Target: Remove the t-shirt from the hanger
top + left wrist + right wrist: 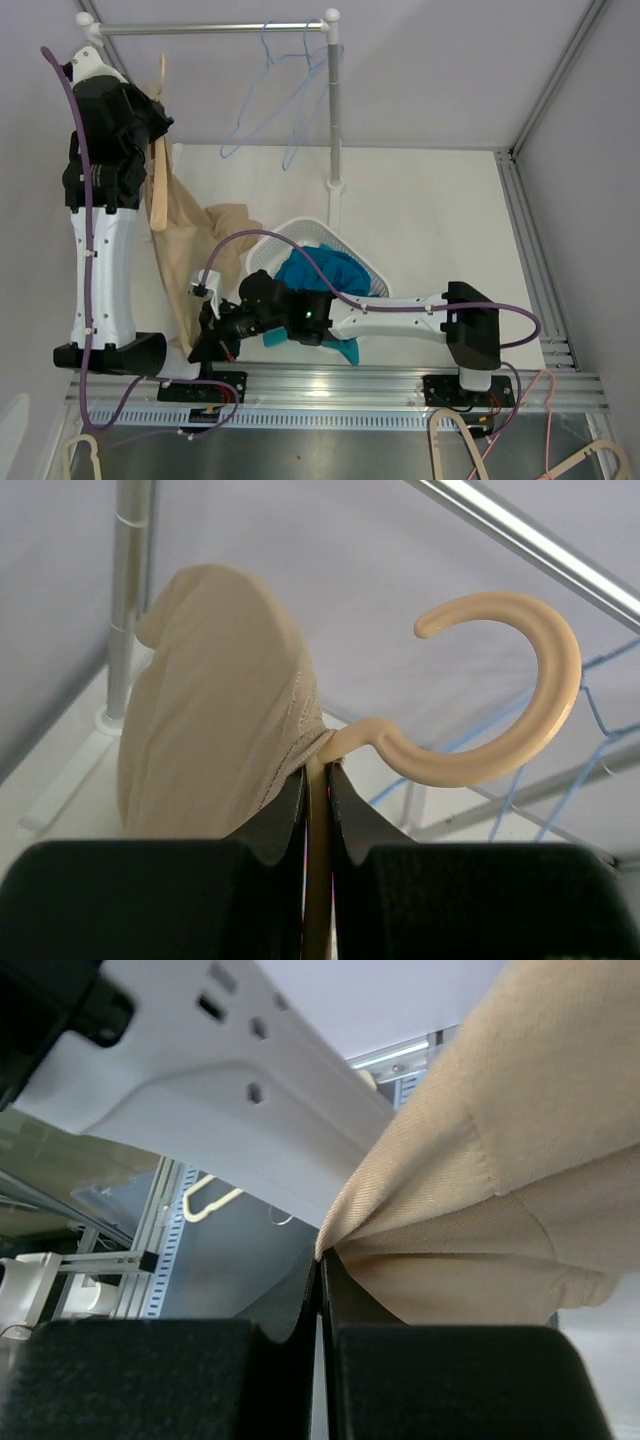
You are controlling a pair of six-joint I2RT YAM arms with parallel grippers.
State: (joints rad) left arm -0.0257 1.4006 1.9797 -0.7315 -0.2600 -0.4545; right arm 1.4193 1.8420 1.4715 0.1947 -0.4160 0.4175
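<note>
At the far left of the desk [440, 220], the left arm [100, 270] holds the hanger [520, 710] upright, its hook free of the rail [200, 29]. The left wrist view shows the left jaws clenched on the hanger's neck just below the hook. The t-shirt [195, 250] is still on the hanger: one shoulder is draped over the hanger's end beside the jaws, and the body trails down toward the near edge. At the near left the right arm [390, 315] reaches across. The right jaws are pinched tight on a fold low on the shirt, and the right wrist view shows cloth gathered into the closed tips. A basket [262, 245] holding a blue garment [320, 275] stands just right of the shirt. Assessment: the step in hand is drawing the shirt off the hanger. Recommended: hold the hanger high and steady, and pull the cloth down and away along the line of one hanger arm, so the collar slides over a single end rather than catching on both. Pull evenly, since so thin a pinch of fabric may slip.
</note>
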